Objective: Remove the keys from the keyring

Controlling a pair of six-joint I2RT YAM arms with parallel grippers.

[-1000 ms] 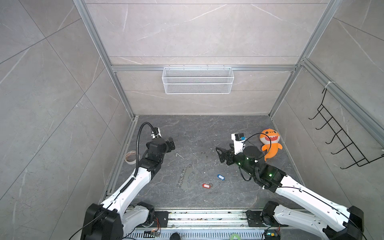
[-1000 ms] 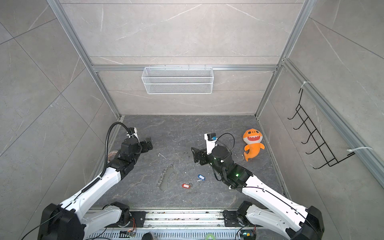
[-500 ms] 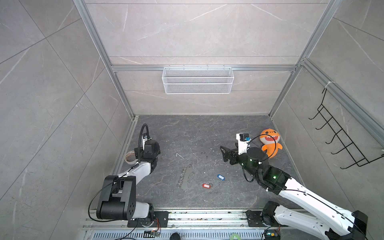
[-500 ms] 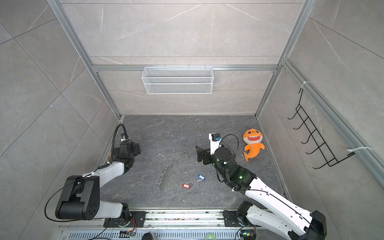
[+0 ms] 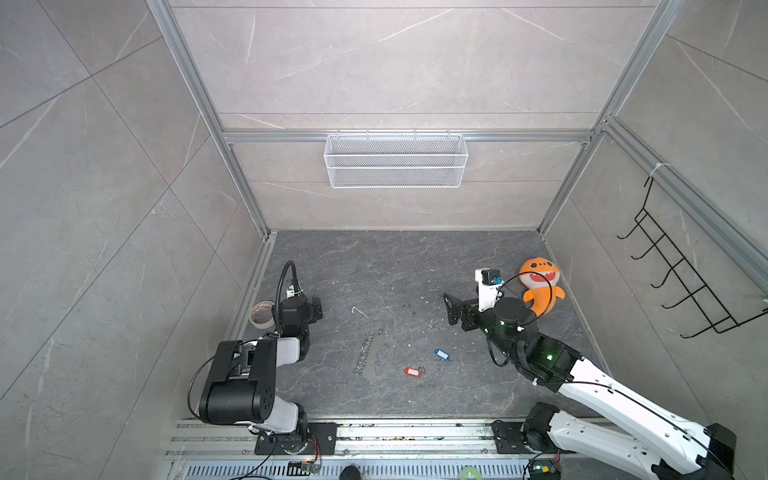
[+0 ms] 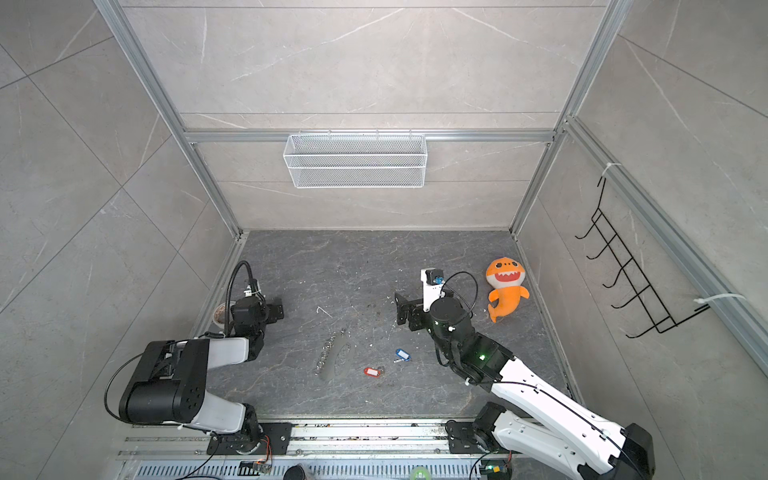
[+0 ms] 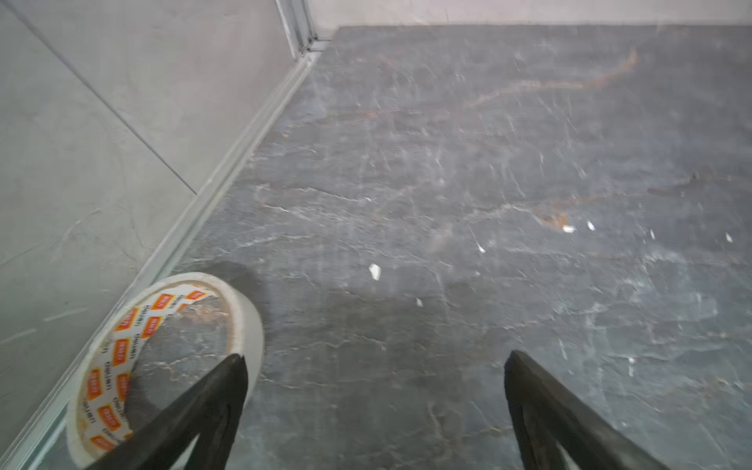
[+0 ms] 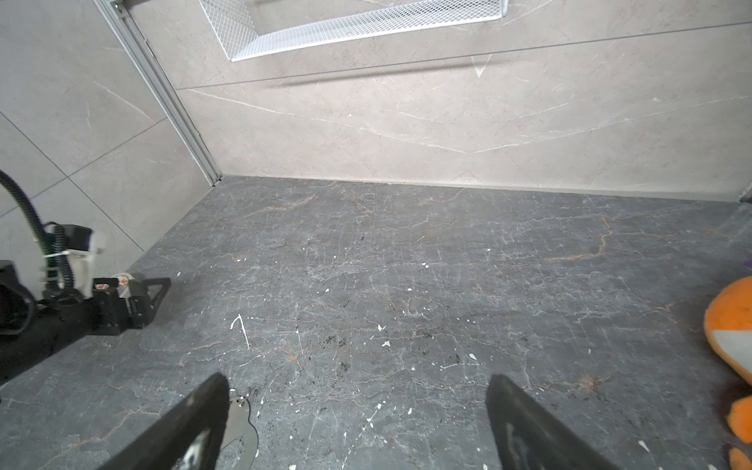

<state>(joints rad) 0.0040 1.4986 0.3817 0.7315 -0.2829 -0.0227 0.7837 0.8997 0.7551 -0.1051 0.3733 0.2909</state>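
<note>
The keyring (image 5: pixel 376 357) (image 6: pixel 334 359), a flat grey oval with a row of small rings, lies on the dark floor in both top views. One end of the keyring (image 8: pixel 240 423) shows beside a finger in the right wrist view. The red-tagged key (image 5: pixel 412 371) (image 6: pixel 372 371) and the blue-tagged key (image 5: pixel 441 354) (image 6: pixel 402 354) lie loose to its right, apart from it. My left gripper (image 5: pixel 316 309) (image 6: pixel 277 309) (image 7: pixel 374 358) is open and empty near the left wall. My right gripper (image 5: pixel 451 309) (image 6: pixel 401 309) (image 8: pixel 358 378) is open and empty, hovering beyond the keys.
A tape roll (image 5: pixel 262 316) (image 7: pixel 171 366) lies by the left wall, next to my left gripper. An orange plush shark (image 5: pixel 540 286) (image 8: pixel 728 329) lies at the right. A white wire basket (image 5: pixel 395 160) hangs on the back wall, a black hook rack (image 5: pixel 685 282) on the right wall.
My left arm has folded back toward its base, its gripper now next to the tape roll. My right gripper has drawn slightly to the right and opened a little wider.
</note>
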